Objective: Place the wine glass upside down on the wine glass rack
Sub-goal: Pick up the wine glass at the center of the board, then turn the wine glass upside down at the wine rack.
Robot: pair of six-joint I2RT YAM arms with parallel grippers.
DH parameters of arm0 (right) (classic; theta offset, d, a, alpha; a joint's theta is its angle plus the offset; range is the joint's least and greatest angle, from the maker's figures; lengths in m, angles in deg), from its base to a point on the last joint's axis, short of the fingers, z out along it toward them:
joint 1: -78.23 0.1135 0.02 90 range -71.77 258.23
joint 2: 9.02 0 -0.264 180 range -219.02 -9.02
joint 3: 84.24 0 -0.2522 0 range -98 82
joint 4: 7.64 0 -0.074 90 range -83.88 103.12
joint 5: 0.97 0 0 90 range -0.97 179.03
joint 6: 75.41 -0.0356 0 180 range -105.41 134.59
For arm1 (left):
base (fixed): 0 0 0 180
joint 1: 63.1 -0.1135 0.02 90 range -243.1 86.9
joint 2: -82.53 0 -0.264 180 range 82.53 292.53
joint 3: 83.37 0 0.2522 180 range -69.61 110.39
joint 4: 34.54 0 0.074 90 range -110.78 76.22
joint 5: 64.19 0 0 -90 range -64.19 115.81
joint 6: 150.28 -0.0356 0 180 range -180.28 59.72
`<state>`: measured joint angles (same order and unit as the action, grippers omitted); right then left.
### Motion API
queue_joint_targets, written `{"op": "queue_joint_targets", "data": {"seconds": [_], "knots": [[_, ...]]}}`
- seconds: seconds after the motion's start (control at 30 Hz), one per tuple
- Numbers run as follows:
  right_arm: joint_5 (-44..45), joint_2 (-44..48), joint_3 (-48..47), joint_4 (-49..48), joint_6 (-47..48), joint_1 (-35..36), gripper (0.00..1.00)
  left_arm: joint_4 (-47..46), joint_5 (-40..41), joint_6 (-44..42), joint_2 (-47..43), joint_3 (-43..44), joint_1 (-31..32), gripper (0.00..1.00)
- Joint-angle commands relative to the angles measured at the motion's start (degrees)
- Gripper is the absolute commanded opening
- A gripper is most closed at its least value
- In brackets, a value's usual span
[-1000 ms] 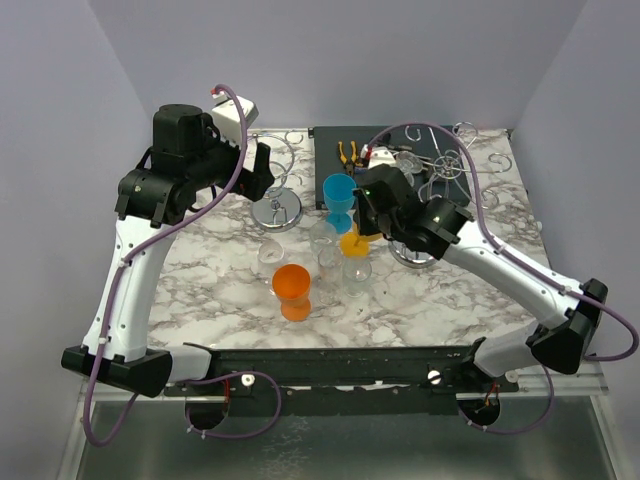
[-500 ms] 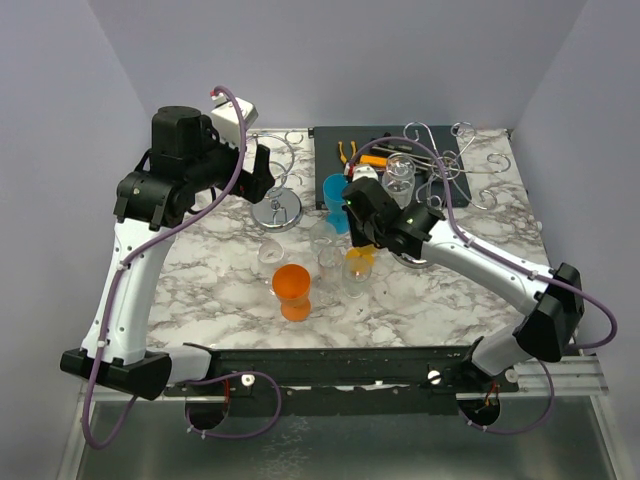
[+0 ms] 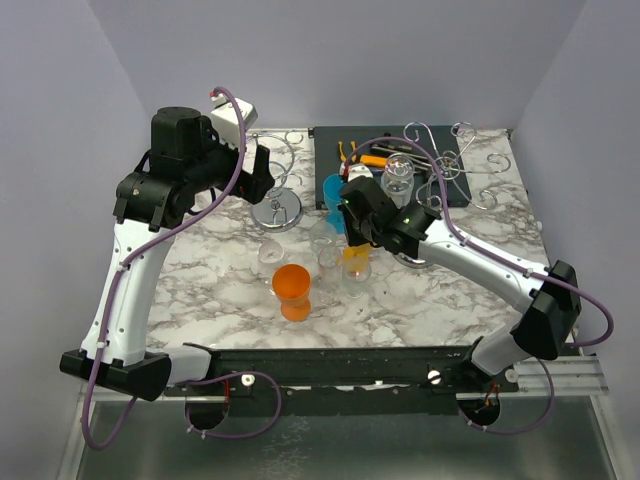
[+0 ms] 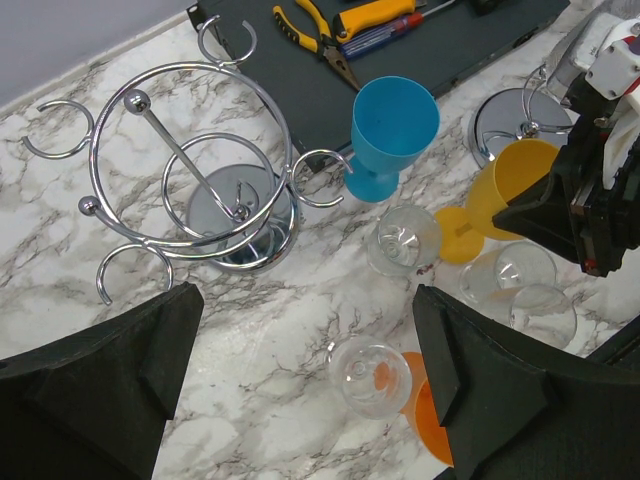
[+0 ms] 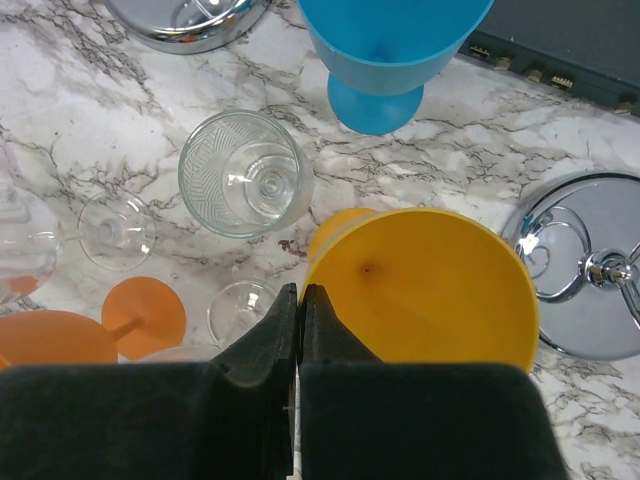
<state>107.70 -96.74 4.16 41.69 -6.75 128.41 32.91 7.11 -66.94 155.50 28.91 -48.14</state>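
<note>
The veined marble tabletop [image 3: 200, 290] is carrying two racks of bent chrome wire, each rising from a polished round base. The left gripper [image 4: 305, 300] is hanging with its broad black jaws spread wide and grasping nothing, just beside the left wine glass rack [image 4: 190, 170], whose curled hooks are ringing a central rod. The clear wine glass [image 4: 370, 375] is standing on the marble near that rack, touching neither gripper, next to an orange goblet [image 3: 292, 285]. The right gripper [image 5: 299, 300] is hovering with its jaws clenched on the rim of a matte yellow goblet [image 5: 430, 290]. Only the right wrist view is showing the ribbed pattern inside a second clear glass [image 5: 245, 175] and a small dark speck inside the yellow bowl. Only the top view is showing another clear glass [image 3: 397, 175] among the wires of the right rack [image 3: 455, 165]; whether it is hanging there cannot be told. A blue goblet [image 4: 393, 120] is standing just beside a dark tray [image 4: 450, 55], which is holding pliers [image 4: 315, 30] and a screwdriver [image 4: 375, 15].
</note>
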Motion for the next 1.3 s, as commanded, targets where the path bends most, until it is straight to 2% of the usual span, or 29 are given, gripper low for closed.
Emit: {"op": "queue_joint_targets", "data": {"seconds": [0.0, 0.17, 0.57, 1.03, 1.27], "knots": [[-2.74, 0.04, -0.39, -2.4, 0.2, 0.1, 0.0, -0.17, -1.07, 0.23, -1.26, -0.24, -0.29, 0.96], [-4.43, -0.64, -1.1, -3.63, 0.31, 0.54, 0.0, -0.16, -1.08, 0.24, -1.34, -0.16, -0.3, 0.96], [-2.97, -2.19, -10.25, 1.71, 3.61, 1.85, 0.0, -0.16, -1.51, 0.46, -1.26, 0.27, -0.28, 0.96], [-0.03, -0.2, -26.9, 10.84, 6.68, 3.6, 0.0, -0.16, -3.43, 1.25, -1.0, -0.33, -0.26, 0.96], [-3.5, 3.59, -33.75, 8.96, 7.11, 3.88, 0.0, -0.26, -8.07, 3.4, -0.82, -1.76, -0.28, 0.96]]}}
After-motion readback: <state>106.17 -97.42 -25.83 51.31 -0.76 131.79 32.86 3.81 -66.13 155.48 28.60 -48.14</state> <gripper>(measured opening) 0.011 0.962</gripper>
